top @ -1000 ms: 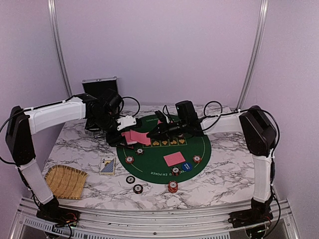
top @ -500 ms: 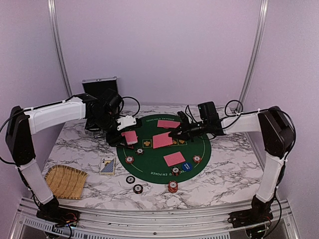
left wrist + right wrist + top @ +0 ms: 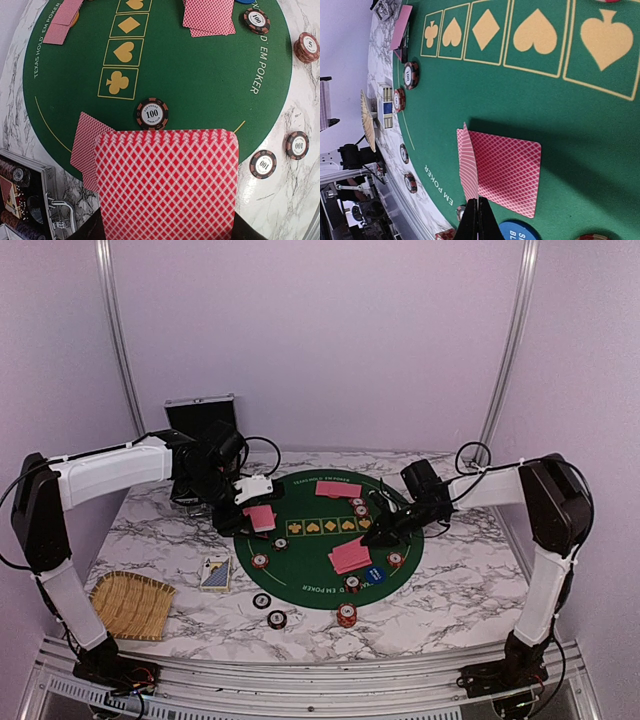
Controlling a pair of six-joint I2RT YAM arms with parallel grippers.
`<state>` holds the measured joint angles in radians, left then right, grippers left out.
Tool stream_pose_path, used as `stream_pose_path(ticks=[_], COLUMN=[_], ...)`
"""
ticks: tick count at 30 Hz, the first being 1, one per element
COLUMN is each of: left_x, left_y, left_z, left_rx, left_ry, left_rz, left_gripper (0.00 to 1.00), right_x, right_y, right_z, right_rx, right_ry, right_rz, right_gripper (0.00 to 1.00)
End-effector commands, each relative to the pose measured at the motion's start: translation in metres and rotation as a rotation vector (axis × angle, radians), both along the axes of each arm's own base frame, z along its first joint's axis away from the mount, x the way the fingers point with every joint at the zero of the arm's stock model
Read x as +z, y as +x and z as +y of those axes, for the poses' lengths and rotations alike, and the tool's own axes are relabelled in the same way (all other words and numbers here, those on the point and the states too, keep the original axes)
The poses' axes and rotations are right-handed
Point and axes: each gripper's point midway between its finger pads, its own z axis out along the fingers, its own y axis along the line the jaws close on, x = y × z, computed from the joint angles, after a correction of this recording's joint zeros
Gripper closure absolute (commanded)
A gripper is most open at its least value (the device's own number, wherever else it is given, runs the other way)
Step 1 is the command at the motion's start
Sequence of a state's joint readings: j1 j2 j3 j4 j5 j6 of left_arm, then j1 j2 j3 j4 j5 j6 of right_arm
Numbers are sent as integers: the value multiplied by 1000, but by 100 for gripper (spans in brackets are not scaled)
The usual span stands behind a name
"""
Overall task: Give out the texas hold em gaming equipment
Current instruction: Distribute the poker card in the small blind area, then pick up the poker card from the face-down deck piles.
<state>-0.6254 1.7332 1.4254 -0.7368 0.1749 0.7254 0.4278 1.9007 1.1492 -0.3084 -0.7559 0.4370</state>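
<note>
Diamond-patterned red deck (image 3: 167,185) clamped in left tool (image 3: 165,234); right tool (image 3: 479,220) pinches thin card (image 3: 468,165) over green felt (image 3: 520,100).

My right arm (image 3: 480,485) has left the middle of the green mat (image 3: 300,555), where a second ago it met the deck (image 3: 260,517) in my left jaws. It now stands low over the mat's near right part. The red-backed card (image 3: 467,165) it carried across is pinched in my right jaws, tilted at the edge of the flat card (image 3: 507,172), which previously lay alone.
</note>
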Motion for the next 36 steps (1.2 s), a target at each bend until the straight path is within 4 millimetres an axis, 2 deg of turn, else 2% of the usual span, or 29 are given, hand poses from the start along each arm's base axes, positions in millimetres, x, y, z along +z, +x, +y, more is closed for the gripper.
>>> stream_pose_path(ticks=[1, 8, 11, 14, 18, 23, 26, 30, 36], left_x=[8, 9, 9, 9, 9, 10, 11, 11, 12], left_y=[-2, -3, -3, -3, -4, -4, -4, -3, -2], left_z=[-3, -3, -3, -3, -3, -4, -5, -5, -7], left_rx=[-17, -19, -18, -19, -19, -19, -18, -15, -7], left_ry=[-25, -28, -29, -29, -29, -34, -38, -40, -48], left_rz=[-16, -13, -13, -10, -9, -9, -7, -5, -2], left_gripper=[100, 100, 100, 100, 100, 100, 100, 100, 100], right_x=[-7, -14, -16, -14, -6, 24, 51, 91, 113], right_y=[10, 14, 14, 16, 18, 28, 32, 31, 13], right_z=[-12, -23, -28, -31, -32, -30, -14, 29, 110], right_rx=[10, 7, 7, 5, -1, -37, -59, -63, 51], right_ry=[-112, -197, -230, -253, -258, -241, -132, 90, 301], right_rz=[-54, -76, -84, -95, -112, -171, -196, -234, -187], right_gripper=[100, 100, 94, 86, 61, 45, 36, 26, 20])
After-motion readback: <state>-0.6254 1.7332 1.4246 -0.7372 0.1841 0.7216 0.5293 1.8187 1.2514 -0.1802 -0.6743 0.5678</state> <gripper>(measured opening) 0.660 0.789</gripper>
